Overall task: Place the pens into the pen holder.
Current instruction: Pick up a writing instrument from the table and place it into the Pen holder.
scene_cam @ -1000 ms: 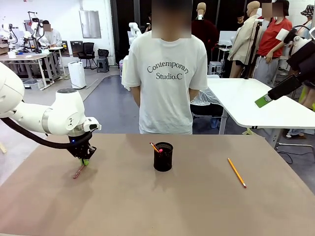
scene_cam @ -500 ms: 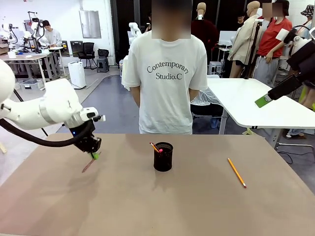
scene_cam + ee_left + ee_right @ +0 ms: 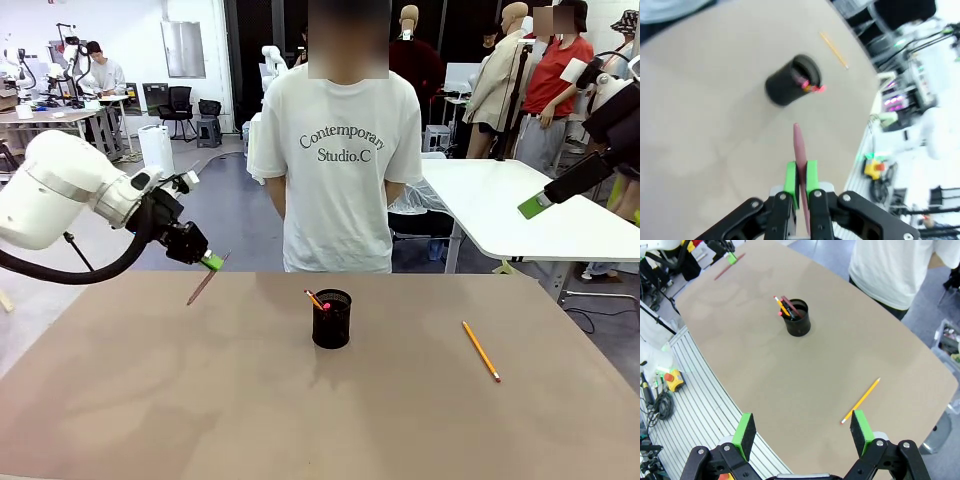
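Observation:
My left gripper (image 3: 211,262) is shut on a slim pinkish-red pen (image 3: 203,281), held in the air above the table's far left; the pen slants down to the left. In the left wrist view the pen (image 3: 800,150) sticks out between the green pads (image 3: 790,177) and points toward the pen holder (image 3: 788,84). The black mesh pen holder (image 3: 332,318) stands at the table's middle with pens in it. An orange-yellow pencil (image 3: 480,350) lies on the table to the right. My right gripper (image 3: 802,435) hangs open high above the table, nothing between its pads.
A person in a white T-shirt (image 3: 340,150) stands at the far edge behind the holder. The brown table (image 3: 300,420) is bare in front. A white table (image 3: 520,210) stands behind at the right.
My left gripper has lifted the pinkish-red pen off the table and carried it up and to the right. The right arm, holder and pencil have stayed put.

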